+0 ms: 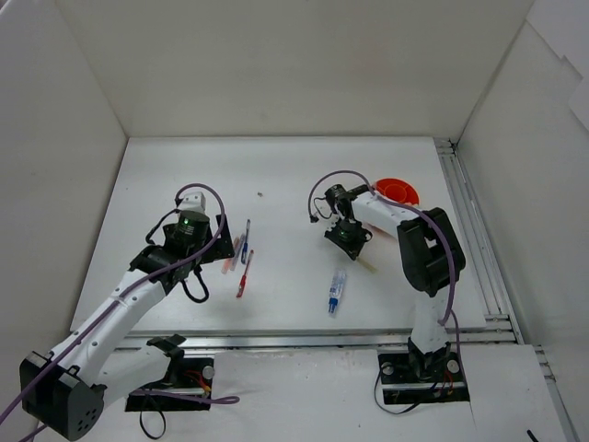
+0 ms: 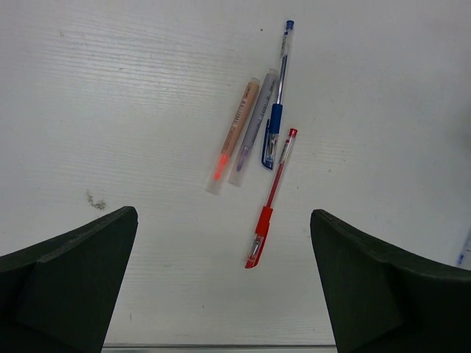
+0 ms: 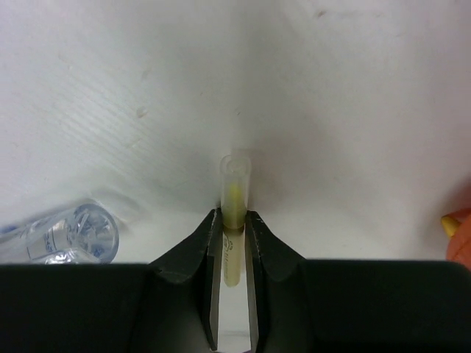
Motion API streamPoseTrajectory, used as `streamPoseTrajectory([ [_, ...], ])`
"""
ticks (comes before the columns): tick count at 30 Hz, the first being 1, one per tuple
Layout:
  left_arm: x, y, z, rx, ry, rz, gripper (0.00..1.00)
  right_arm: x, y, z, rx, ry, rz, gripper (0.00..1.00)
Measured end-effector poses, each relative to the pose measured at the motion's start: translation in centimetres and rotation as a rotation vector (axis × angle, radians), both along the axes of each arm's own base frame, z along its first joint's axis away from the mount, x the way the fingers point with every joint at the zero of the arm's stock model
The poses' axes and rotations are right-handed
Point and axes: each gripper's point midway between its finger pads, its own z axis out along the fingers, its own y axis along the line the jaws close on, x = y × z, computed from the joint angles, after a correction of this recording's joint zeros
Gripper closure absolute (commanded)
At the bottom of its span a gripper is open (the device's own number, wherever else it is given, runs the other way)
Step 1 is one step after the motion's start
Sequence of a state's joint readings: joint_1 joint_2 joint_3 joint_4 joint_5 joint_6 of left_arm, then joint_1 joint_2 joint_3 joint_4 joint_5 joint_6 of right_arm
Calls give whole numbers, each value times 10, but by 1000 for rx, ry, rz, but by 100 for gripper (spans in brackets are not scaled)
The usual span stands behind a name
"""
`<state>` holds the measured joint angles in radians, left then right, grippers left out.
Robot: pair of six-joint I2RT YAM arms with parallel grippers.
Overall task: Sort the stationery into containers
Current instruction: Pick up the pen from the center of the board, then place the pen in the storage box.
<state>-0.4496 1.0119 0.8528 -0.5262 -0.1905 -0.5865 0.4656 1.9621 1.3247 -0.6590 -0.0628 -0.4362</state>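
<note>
Your right jaws are clenched on the yellow marker [image 3: 235, 176] near its capped end, at the tabletop [image 3: 110, 88], short of the orange cup [image 1: 398, 191]. The hold looks off-centre, so it may swing or slip. Left jaws released.

Clear pen [image 3: 66, 235] (blurred) cut off left

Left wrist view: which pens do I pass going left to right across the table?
orange marker → grey marker → blue pen. The red pen slants below, spanning the grey marker and the blue pen, so it is left out.
</note>
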Motion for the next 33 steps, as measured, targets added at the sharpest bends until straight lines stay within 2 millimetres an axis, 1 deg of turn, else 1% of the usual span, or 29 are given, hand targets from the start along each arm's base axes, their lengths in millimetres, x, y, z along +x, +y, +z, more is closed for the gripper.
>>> streamPoseTrajectory([
  [3, -1, 2, 4, 2, -13, 7, 0, 15, 5, 4, 18, -64, -9, 100],
  [5, -2, 4, 5, 4, -17, 11, 0, 30, 8, 16, 36, -149, -25, 100],
  [6, -2, 4, 5, 4, -19, 13, 0, 40, 12, 28, 56, -212, -35, 100],
  [8, -2, 4, 5, 5, -19, 14, 0, 62, 20, 61, 123, -368, -61, 100],
  [10, -2, 5, 5, 7, -18, 15, 0, 81, 27, 108, 214, -556, -94, 100],
  [12, -2, 5, 5, 8, -17, 15, 0, 95, 29, 158, 309, -746, -140, 100],
  [13, -2, 5, 4, 9, -16, 16, 0, 101, 28, 181, 357, -836, -168, 100],
  [14, -2, 5, 4, 10, -14, 16, 0, 106, 25, 200, 398, -918, -198, 100],
  [15, -1, 5, 3, 12, -12, 17, 0, 111, 19, 217, 434, -993, -236, 100],
  [16, -1, 5, 2, 15, -8, 18, 0, 117, 11, 227, 451, -1051, -271, 100],
  [17, -1, 5, 1, 17, -5, 18, 0, 123, 4, 233, 460, -1102, -305, 100],
  [18, -1, 5, 0, 19, 0, 18, 0, 128, -3, 234, 461, -1142, -338, 100],
  [19, 0, 5, -2, 22, 4, 18, 0, 132, -10, 230, 452, -1165, -364, 100],
  [23, 0, 5, -6, 30, 21, 18, 0, 145, -34, 201, 410, -1207, -479, 100],
  [27, 2, 4, -8, 34, 29, 17, 0, 158, -52, 186, 441, -1240, -587, 100],
  [29, 3, 4, -7, 34, 27, 17, 0, 163, -59, 184, 457, -1259, -626, 100],
  [31, 3, 3, -6, 33, 25, 17, 0, 168, -66, 187, 472, -1286, -659, 100],
  [33, 4, 3, -5, 31, 22, 17, 0, 172, -67, 190, 494, -1309, -673, 100],
])
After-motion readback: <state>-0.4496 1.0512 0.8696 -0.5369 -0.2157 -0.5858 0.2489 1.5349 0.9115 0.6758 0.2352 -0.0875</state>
